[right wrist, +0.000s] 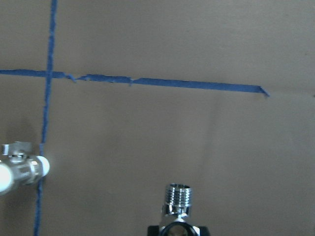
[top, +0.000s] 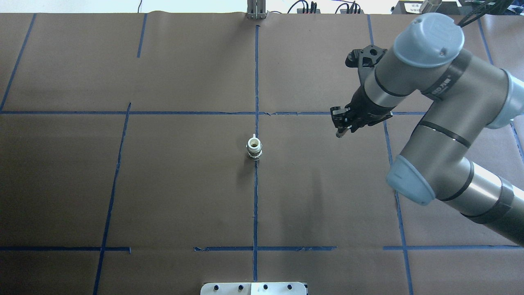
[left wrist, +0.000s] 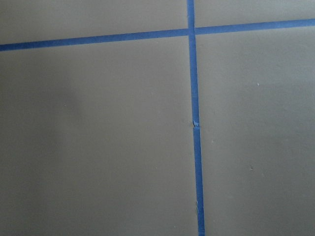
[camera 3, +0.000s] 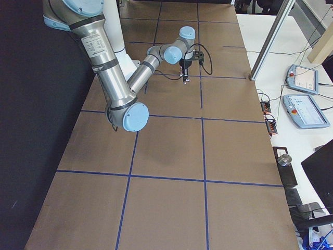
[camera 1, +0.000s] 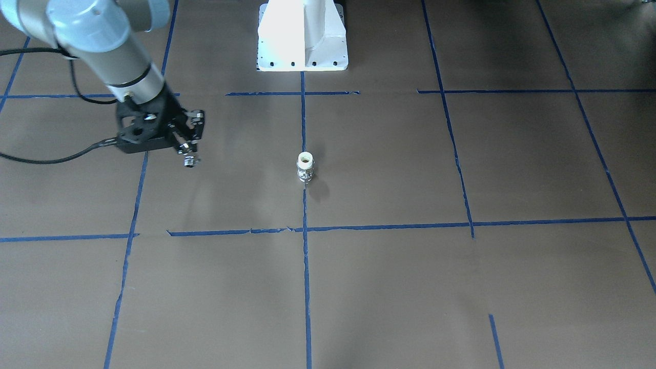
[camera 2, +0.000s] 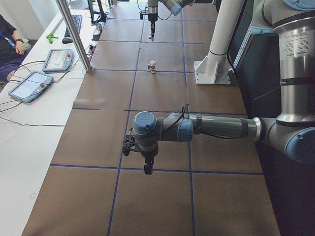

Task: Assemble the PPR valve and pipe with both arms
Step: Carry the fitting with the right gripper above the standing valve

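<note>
The PPR valve point(top: 254, 148) stands upright on the centre tape line, white open end up; it also shows in the front view point(camera 1: 305, 167) and at the left edge of the right wrist view point(right wrist: 19, 169). My right gripper point(top: 342, 123) is shut on the small chrome pipe point(camera 1: 190, 161) and holds it above the table, well to the valve's right and apart from it. The pipe's threaded end point(right wrist: 177, 199) points away from the gripper. My left gripper point(camera 2: 147, 167) hangs over the near part of the table, far from the valve; I cannot tell if it is open or shut.
Brown paper with blue tape lines point(left wrist: 194, 123) covers the table. The white pedestal base point(camera 1: 302, 38) stands at the robot's side. Teach pendants point(camera 2: 29, 84) and cables lie on the white side bench, and a metal post point(camera 2: 74, 34) rises at the table's edge.
</note>
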### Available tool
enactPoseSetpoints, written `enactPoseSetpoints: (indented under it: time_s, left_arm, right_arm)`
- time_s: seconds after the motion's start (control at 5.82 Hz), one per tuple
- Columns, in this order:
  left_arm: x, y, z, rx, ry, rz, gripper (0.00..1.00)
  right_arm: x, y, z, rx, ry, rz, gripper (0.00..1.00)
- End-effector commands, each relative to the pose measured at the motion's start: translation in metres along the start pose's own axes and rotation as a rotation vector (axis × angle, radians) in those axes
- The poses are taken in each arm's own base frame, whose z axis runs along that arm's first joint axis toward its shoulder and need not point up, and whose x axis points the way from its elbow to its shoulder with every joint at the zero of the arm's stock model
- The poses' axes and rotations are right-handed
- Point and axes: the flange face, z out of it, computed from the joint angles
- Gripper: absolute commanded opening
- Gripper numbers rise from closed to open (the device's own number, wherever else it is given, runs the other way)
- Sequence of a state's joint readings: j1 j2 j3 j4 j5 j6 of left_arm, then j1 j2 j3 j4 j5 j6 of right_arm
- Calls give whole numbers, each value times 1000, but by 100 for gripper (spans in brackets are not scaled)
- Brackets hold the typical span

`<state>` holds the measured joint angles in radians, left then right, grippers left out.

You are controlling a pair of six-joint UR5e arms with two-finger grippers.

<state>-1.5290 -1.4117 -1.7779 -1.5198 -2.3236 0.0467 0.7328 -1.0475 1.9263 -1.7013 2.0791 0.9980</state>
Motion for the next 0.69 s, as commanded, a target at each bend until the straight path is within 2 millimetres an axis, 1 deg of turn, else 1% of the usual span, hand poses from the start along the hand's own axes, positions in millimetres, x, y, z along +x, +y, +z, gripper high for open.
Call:
enactPoseSetpoints:
  time_s: [0.0, 0.17, 0.34, 0.52]
  left_arm:
    - [4, -2, 0, 2, 34, 0, 100]
    - [3, -2, 1, 0, 34, -1, 100]
    - [2, -2, 2, -1, 34, -2, 100]
    - [2, -2, 2, -2, 34, -3, 100]
  right_arm:
    - [-98, 28, -15, 31, -4, 98, 0]
    - [-129, 38, -12, 55, -5, 141, 0]
    - [-168, 19, -6, 54, 6, 168, 0]
    - [-183, 2, 10, 63, 49, 182, 0]
